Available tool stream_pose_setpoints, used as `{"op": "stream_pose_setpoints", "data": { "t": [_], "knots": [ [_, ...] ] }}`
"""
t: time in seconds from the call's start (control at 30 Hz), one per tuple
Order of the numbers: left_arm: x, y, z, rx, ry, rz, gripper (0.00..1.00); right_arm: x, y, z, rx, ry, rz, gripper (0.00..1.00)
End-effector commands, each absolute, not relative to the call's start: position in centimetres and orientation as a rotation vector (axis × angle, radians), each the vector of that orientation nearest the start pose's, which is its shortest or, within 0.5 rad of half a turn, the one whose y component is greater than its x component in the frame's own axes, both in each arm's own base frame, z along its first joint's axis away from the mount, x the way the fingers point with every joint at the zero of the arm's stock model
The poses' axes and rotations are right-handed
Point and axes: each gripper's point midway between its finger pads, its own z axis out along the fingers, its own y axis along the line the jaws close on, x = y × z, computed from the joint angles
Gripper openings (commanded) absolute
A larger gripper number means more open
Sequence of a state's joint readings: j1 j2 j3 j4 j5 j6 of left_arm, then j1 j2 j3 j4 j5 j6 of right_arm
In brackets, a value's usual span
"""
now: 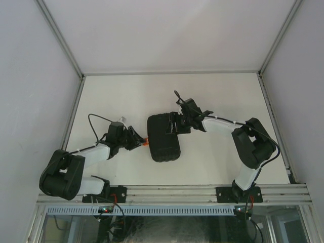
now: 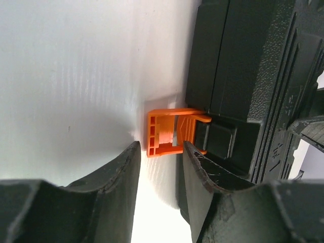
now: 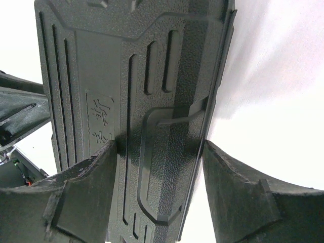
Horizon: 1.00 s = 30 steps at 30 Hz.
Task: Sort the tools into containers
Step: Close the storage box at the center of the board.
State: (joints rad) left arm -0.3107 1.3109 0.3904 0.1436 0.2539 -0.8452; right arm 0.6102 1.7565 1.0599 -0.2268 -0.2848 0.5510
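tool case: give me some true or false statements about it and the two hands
1. The tool case is closed. True.
2. Its latch is blue. False: it is orange.
3. The left hand is at the latch side of the case. True.
4. The right hand hangs well away from the case. False: it straddles one edge of the case.
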Motion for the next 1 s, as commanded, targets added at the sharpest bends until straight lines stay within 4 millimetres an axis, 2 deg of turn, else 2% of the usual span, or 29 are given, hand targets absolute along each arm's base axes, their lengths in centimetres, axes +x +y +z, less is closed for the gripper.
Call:
{"op": "stream_pose_setpoints", "data": {
  "t": [0.0, 0.33, 0.7, 0.97],
  "knots": [
    [25.8, -15.9, 1.1, -0.507, 2.478, -0.798, 0.43, 28.5, 26.2, 1.3, -0.229, 2.746, 0.574, 0.48],
    [26.3, -15.2, -0.2, -0.46, 2.481, -0.728, 0.38, 28.6, 26.5, 1.3, -0.237, 2.748, 0.598, 0.44],
    [27.7, -18.6, 3.1, -0.339, 2.268, -1.035, 0.36, 28.5, 26.6, 1.2, -0.254, 2.759, 0.606, 0.42],
    [28.3, -18.8, 2.9, -0.364, 2.259, -1.044, 0.36, 28.4, 26.6, 1.1, -0.261, 2.765, 0.602, 0.41]
  ]
}}
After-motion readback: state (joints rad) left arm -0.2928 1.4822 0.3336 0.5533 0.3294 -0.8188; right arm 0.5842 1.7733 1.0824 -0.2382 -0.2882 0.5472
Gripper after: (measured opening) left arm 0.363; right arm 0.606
